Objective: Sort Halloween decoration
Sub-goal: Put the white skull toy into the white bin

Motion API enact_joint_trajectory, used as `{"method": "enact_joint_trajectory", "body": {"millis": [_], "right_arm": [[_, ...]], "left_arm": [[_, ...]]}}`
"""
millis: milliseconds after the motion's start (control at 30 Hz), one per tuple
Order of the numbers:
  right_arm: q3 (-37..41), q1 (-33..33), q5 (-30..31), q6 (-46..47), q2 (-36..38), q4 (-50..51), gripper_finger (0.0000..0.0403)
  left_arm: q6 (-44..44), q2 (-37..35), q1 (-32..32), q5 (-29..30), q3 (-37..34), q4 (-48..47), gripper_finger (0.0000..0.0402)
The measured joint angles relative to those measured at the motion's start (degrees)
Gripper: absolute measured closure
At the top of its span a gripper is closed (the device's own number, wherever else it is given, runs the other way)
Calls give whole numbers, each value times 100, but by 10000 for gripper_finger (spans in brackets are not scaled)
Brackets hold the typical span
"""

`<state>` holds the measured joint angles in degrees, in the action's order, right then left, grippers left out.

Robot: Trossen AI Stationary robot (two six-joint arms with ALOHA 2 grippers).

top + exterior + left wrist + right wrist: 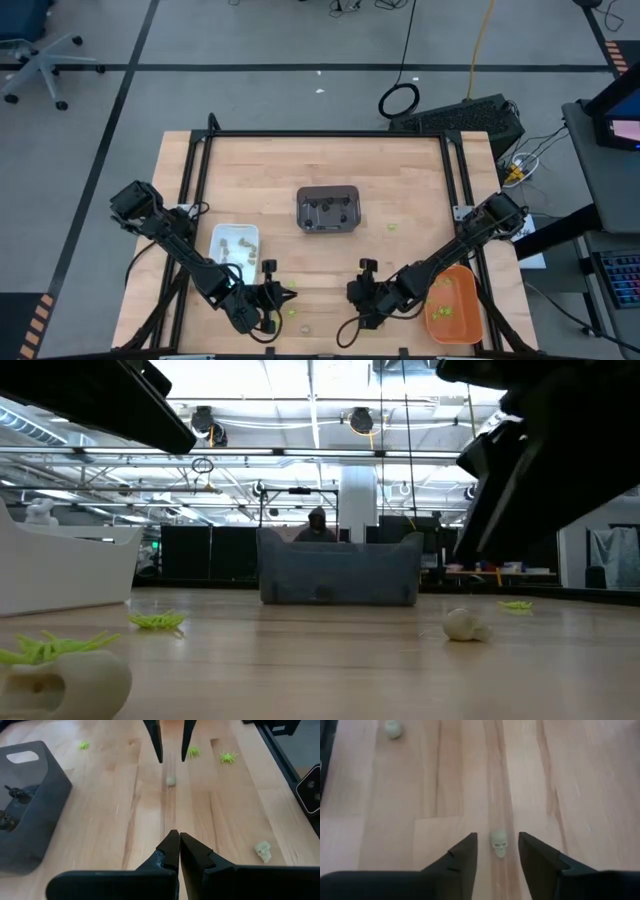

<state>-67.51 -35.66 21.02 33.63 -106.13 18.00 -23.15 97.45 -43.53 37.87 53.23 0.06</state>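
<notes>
Near the front edge of the wooden table (330, 170), the right gripper (496, 851) hangs low over the boards with its jaws parted, and a pale tan skull trinket (498, 843) lies on the wood in the gap between its fingertips, gripped by neither. The left gripper (179, 842) sits just to its left along the same front edge, jaws pressed together and holding nothing. Around them lie loose pieces: another pale skull (263, 851) close to the left gripper and lime-green spiders (228, 756) scattered nearby. At the front right corner an orange tray (457, 305) holds several green pieces. Left of the table's middle, a white tray (235, 246) holds a few tan pieces. Farther back, at the table's centre, a dark grey tray (328, 208) holds dark trinkets, and one more green spider (392, 226) lies just to its right.
</notes>
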Motion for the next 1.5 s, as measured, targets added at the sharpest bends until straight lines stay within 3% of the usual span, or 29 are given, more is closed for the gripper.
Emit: {"method": "enact_joint_trajectory", "body": {"millis": [267, 433, 667, 967, 1500], "right_arm": [[1, 4, 120, -81, -377, 48, 234], [-17, 35, -113, -77, -611, -18, 235], [-17, 132, -186, -137, -664, -108, 284], [-4, 175, -190, -453, -684, -352, 393], [7, 187, -107, -736, -706, -661, 403]], "left_arm": [[102, 0, 72, 17, 2, 30, 388], [152, 0, 72, 17, 2, 119, 388], [156, 0, 81, 17, 2, 111, 388], [255, 0, 83, 17, 2, 117, 388], [261, 0, 83, 17, 2, 118, 388]]}}
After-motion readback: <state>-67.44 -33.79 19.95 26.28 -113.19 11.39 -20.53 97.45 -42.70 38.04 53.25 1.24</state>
